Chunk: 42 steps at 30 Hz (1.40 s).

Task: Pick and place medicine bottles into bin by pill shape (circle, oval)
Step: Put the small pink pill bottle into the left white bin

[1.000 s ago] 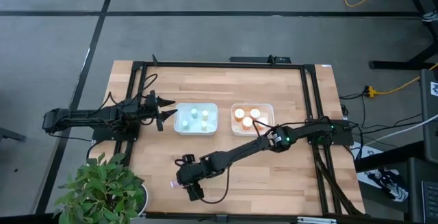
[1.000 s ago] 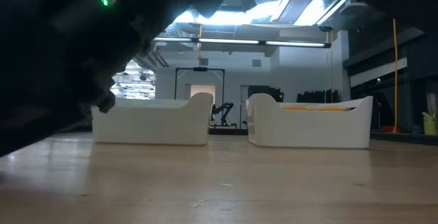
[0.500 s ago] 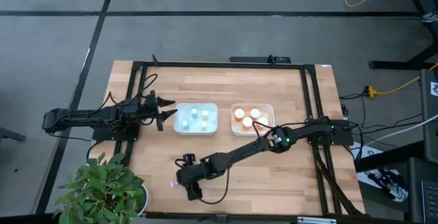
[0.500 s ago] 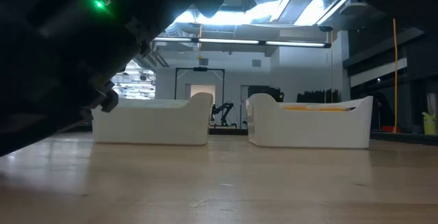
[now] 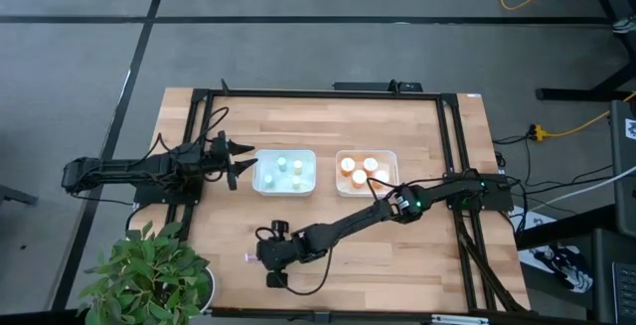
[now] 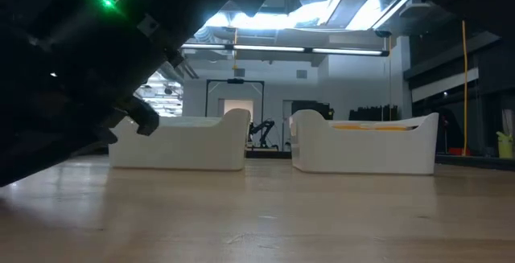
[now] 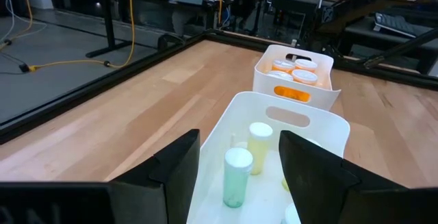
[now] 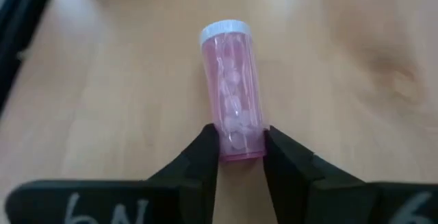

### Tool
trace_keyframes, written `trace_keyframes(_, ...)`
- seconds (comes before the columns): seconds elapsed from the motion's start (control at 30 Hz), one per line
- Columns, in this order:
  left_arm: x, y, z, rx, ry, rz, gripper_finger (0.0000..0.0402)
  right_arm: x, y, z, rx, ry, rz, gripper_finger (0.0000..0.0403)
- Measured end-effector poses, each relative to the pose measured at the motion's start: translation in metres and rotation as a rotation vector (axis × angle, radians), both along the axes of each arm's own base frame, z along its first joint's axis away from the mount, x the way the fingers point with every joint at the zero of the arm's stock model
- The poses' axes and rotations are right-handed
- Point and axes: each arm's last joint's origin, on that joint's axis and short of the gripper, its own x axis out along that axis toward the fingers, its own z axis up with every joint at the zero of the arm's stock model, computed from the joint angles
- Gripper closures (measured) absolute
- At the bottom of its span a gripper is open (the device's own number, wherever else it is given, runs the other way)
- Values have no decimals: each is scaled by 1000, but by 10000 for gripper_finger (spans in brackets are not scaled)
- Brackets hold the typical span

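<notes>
A small pink bottle with a white cap (image 8: 231, 87) lies on its side on the wooden table, near the front left; it is a small pink spot in the high view (image 5: 247, 257). My right gripper (image 8: 241, 159) reaches there (image 5: 262, 258) and is shut on it. My left gripper (image 7: 236, 183) is open and empty at the left end of the left white bin (image 5: 260, 174). That bin holds several pale bottles (image 7: 237, 176). The right white bin (image 5: 343, 188) holds orange bottles (image 5: 359, 171). My right gripper pinches the pink bottle's bottom end (image 8: 239, 148) between its two fingers (image 8: 202, 157), one on each side. The fingers lie along the bottle, which points away from them, cap end farthest. The bottle lies on its side on the table.
Both white bins stand side by side at the table's middle, toward the far side. A potted plant (image 5: 149, 270) stands at the table's near left corner. Black frame rails (image 5: 452, 156) run along the table's sides. Bare wood lies between the bins and the near edge.
My right gripper has moved a little toward the table's far side and toward the pink bottle, near the front of the table.
</notes>
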Motion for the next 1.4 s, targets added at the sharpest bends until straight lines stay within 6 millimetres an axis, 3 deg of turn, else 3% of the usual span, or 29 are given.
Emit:
trace_keyframes(0.2, 0, 0, 0, -3, -1, 1, 208, -10, 5, 6, -112, -25, -253, 307)
trace_keyframes(0.43, 0, 0, 0, -7, -6, 1, 208, -57, 23, 58, -352, -36, -515, 305)
trace_keyframes(0.6, 0, 0, 2, -2, -20, 1, 208, -90, 23, 83, -400, -121, -767, 304)
trace_keyframes(0.8, 1, 0, 10, -15, -93, -2, 208, -110, 14, 84, -441, -129, -918, 303)
trace_keyframes(0.97, 2, 0, 27, 36, 48, -30, 208, -111, 0, 81, -520, -242, -986, 302)
trace_keyframes(1.07, 6, 0, 50, 56, 128, -49, 208, -110, -4, 83, -571, -290, -983, 302)
trace_keyframes(1.23, 26, 0, 75, 31, 216, -155, 208, -108, -9, 84, -608, -384, -993, 302)
trace_keyframes(1.4, 51, -1, 82, -20, 294, -294, 208, -105, -13, 69, -609, -458, -1016, 302)
